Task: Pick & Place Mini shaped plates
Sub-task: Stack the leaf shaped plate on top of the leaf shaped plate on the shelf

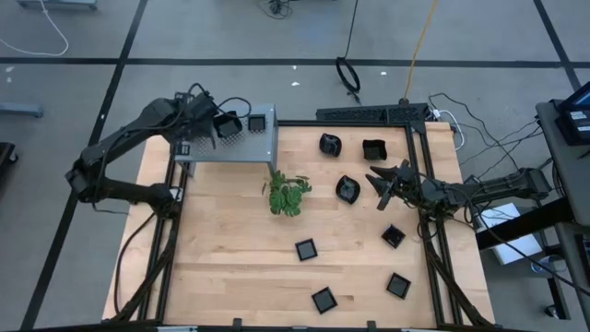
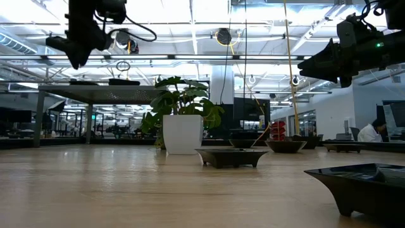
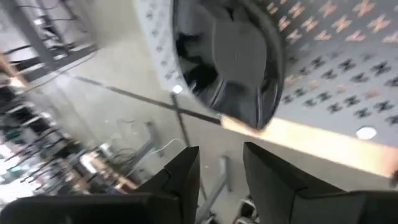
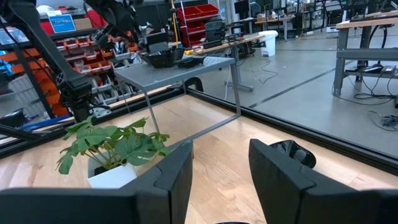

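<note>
Several small black glossy plates lie on the wooden table, among them a rounded one, one at the far side and square ones near the front. My left gripper hovers open over the grey perforated box. In the left wrist view a rounded black plate rests on the box top near its edge, beyond my open left gripper. A second plate sits on the box too. My right gripper is open and raised beside the rounded plate, holding nothing.
A green leafy plant in a white pot stands mid-table, between the box and the plates. Black frame rails run along the table's right and far edges. Cables lie on the floor beyond. Bare wood lies at the table's left front.
</note>
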Robot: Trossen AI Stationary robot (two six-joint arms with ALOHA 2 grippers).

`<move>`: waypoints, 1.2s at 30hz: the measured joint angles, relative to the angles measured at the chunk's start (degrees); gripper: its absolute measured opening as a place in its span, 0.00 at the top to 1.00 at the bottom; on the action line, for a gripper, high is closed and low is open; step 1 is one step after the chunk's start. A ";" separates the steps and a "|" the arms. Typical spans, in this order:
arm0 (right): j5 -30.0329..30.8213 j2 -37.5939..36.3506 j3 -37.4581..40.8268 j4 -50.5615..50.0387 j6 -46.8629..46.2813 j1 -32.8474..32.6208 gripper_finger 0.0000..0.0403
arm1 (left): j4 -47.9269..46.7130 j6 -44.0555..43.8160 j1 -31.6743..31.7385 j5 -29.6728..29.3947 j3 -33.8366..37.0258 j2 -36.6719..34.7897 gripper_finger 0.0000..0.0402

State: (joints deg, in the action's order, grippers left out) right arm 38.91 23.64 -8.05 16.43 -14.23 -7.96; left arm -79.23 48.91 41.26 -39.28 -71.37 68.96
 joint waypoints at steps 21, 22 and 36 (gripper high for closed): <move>-0.02 0.00 0.00 0.00 0.00 0.01 0.64 | 29.33 -37.85 -12.19 19.98 0.00 -6.49 0.69; -0.02 0.00 0.00 0.00 0.01 0.00 0.64 | 32.35 -40.09 -12.89 21.78 0.00 -6.32 0.70; -0.02 0.00 0.00 -0.02 -0.01 0.01 0.64 | 55.06 -50.74 -29.40 37.80 -0.02 -2.36 0.70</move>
State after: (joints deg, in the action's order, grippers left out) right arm 38.89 23.64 -8.05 16.41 -14.24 -7.95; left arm -24.17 -1.83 11.86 -1.48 -71.40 66.60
